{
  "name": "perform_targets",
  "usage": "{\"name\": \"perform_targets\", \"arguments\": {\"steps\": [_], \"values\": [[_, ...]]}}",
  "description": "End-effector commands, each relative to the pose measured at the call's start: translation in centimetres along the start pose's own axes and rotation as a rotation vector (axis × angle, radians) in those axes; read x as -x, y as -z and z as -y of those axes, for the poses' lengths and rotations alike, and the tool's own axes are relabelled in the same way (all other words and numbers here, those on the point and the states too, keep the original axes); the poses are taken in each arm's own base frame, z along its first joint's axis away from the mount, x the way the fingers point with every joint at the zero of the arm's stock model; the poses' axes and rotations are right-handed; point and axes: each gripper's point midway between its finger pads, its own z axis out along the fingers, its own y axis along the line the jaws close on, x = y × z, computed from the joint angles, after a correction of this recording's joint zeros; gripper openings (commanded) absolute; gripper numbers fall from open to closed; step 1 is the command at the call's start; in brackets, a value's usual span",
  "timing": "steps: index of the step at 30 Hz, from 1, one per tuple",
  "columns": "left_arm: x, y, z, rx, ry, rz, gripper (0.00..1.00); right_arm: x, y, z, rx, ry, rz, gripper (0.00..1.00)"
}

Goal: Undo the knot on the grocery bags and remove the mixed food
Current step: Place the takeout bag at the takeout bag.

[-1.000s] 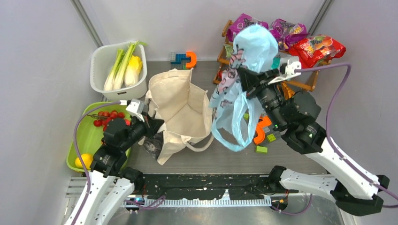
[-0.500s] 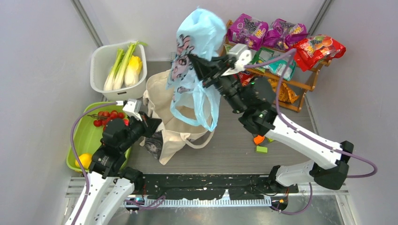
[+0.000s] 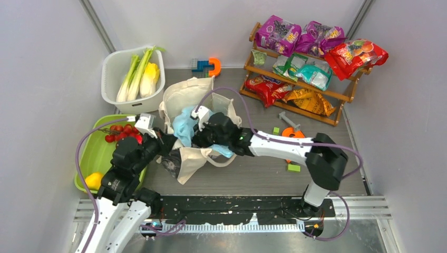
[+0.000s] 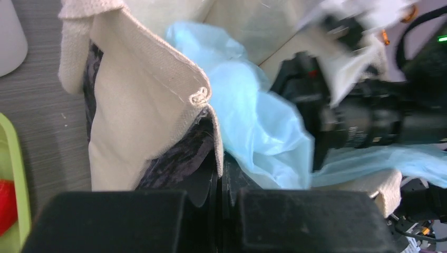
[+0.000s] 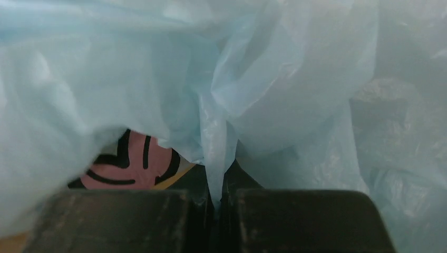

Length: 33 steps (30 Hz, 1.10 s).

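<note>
At the left rim of the cream canvas tote point(image 3: 185, 94), left gripper point(image 4: 222, 179) pinches fabric, jaws closed. Thin light-blue plastic bag point(image 3: 183, 125), aloft behind the tote half a second ago, now sits stuffed in its mouth; right gripper point(image 5: 220, 203) clamped on film. Likely emptied, being stowed.

Grey table point(image 3: 253, 179) with tote point(image 3: 184, 97), tub point(image 3: 108, 79), green tray point(image 3: 95, 153) (rack point(image 3: 246, 71) behind)
</note>
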Motion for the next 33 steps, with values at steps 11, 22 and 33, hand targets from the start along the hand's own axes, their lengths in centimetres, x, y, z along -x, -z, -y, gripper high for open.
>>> {"name": "perform_targets", "arguments": {"steps": [11,22,33], "values": [[2.5,1.6,1.8,-0.091,-0.084,0.122,0.0,-3.7,-7.2,8.0,-0.338,0.027,-0.313,0.05],[3.4,1.6,1.4,-0.054,-0.024,0.145,0.0,-5.6,-7.9,11.5,-0.462,0.018,-0.352,0.17],[2.3,0.8,0.5,-0.004,0.051,0.117,0.0,6.7,-1.8,6.7,-0.304,0.068,-0.176,0.96]]}}
